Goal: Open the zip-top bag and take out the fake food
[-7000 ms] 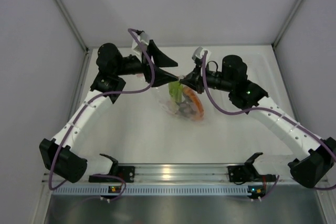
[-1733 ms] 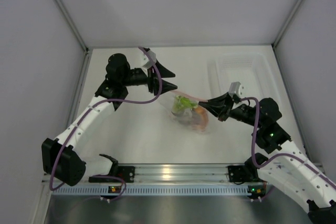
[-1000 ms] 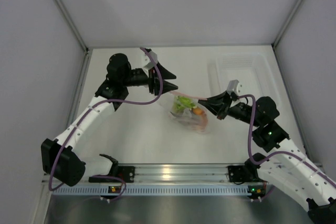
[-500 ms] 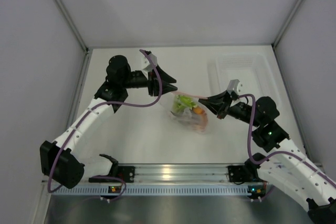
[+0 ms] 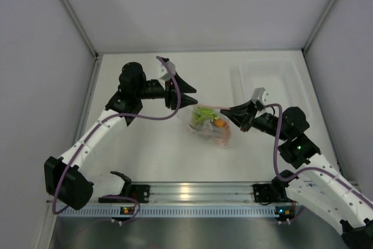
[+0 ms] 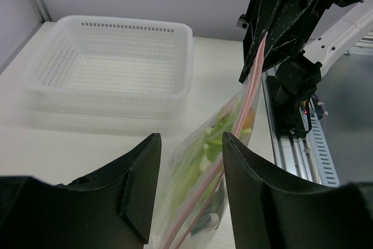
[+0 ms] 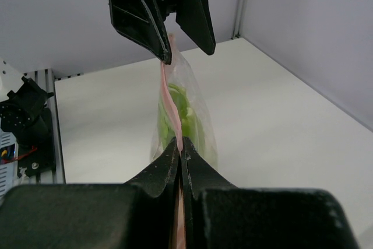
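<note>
The right gripper has its jaws pressed together on the pink-red zip strip of the zip-top bag. It pinches one end of that edge and holds it up off the table. From this grip the strip runs straight ahead, and the clear pouch hangs below it and sags to the tabletop.

At the far end of the strip is the left gripper, facing the right one, with its jaws apart. In the right wrist view the end of the strip rises into the gap between those black fingers, close against one of them. Whether it touches that finger cannot be told. In the left wrist view the bag fills the space just ahead of the open jaws, and the strip slants up to the tips of the right gripper.

The fake food sits inside the bag, below and between the two grippers. A yellow-green stalk piece lies nearest the left gripper, and an orange piece is closer to the right. Something darker lies under them, too blurred to name.

A perforated white basket rests on the table beyond the right gripper, well apart from the bag. The metal rail carrying the arm bases runs on the near side of both grippers.
</note>
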`<state>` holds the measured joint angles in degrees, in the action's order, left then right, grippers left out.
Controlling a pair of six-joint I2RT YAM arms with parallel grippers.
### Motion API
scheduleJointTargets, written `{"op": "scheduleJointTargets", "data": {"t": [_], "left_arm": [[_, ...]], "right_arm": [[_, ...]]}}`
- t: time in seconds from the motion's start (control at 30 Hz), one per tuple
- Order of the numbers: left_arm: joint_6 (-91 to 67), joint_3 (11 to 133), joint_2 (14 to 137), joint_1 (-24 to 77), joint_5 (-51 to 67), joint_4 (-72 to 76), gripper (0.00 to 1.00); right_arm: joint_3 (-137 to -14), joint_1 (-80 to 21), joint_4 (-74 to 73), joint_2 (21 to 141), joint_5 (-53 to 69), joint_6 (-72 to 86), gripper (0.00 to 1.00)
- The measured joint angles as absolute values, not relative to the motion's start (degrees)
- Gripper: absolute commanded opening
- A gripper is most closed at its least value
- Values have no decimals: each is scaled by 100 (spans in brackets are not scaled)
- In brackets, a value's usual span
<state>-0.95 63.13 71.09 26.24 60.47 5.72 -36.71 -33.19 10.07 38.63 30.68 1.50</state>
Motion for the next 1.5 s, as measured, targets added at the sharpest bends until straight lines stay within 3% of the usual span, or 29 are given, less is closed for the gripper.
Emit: {"op": "scheduleJointTargets", "data": {"t": [1.5], "left_arm": [[156,6289,6764,2733,5151,91,46]], "right_arm": [[-3601,-3319,1249,3948,3122,152,0]]}}
